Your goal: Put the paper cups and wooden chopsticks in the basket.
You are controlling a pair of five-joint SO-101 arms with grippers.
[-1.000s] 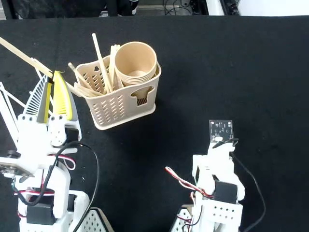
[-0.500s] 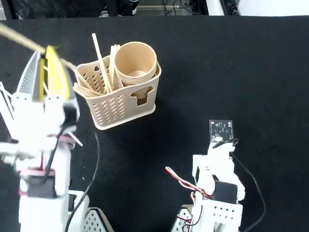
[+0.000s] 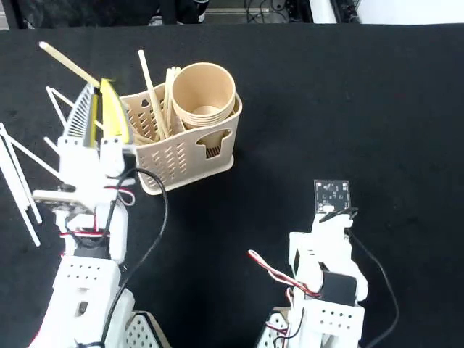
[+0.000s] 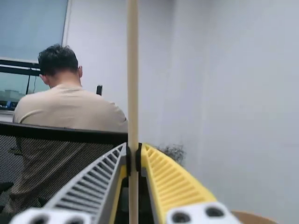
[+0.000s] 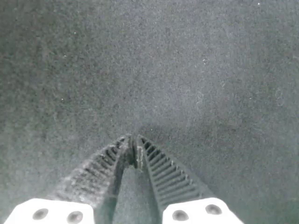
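Chopstick (image 3: 69, 64), pinched in left jaws, points diagonally down toward basket (image 3: 181, 156); right jaws pressed together.

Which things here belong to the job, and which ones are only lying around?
Job: basket; paper cups stacked in it; chopsticks in it; held chopstick in the left gripper; loose chopsticks on the table.
Only around: right gripper, shut, empty; cables beyond the table.

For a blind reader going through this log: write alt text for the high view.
The left claw, shut on a wooden chopstick, is raised beside a beige basket holding stacked paper cups and other chopsticks. Loose chopsticks lie on the black table at that side; the right arm sits folded, apart from the basket.
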